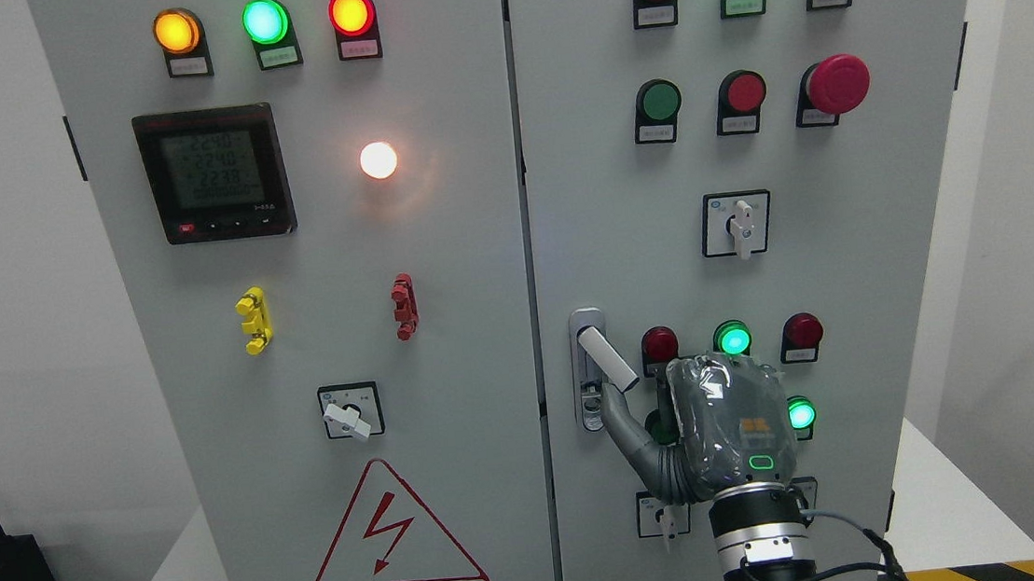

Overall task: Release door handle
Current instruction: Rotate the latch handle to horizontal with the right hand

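Observation:
The silver door handle sits on the right cabinet door, near its left edge. Its lever is swung out and slants down to the right from its lock plate. My right hand comes up from the bottom edge, with its back toward the camera, just right of and below the handle. Its thumb stretches up-left, and the tip lies at the lever's lower end. The whole lever shows and nothing is wrapped around it. The other fingers are mostly hidden behind the palm. My left arm is out of view.
Lit and unlit indicator lamps surround the hand, such as a green one. Above is a rotary switch, with a red emergency button higher up. The left door carries a meter, a rotary switch and a warning triangle.

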You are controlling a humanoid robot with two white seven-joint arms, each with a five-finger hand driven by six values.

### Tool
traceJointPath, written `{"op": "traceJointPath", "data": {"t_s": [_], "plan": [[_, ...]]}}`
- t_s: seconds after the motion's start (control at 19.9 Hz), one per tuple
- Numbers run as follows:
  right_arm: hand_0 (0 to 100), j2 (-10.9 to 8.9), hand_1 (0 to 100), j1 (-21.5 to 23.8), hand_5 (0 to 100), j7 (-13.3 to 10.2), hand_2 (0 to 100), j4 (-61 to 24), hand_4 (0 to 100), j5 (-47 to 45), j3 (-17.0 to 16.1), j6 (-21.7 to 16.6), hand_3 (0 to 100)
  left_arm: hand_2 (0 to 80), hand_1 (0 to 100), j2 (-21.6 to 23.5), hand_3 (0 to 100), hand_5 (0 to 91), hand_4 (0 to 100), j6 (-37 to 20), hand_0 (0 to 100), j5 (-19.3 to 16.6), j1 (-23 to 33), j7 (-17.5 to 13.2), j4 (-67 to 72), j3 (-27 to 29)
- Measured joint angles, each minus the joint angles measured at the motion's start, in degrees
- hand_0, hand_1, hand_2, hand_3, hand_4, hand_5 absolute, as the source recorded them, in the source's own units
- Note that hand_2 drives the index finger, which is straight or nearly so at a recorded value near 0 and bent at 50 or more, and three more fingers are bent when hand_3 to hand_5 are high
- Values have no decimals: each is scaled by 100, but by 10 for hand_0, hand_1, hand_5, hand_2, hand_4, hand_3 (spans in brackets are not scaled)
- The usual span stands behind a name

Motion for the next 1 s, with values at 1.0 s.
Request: {"op": "traceJointPath", "data": {"t_s": [1.0], "plan": [[448,-20,117,-1,936,32,1000,-28,984,53,-129,-8,1000,0,389,0,0,0,0,0,120,0,1,0,0,0]]}}
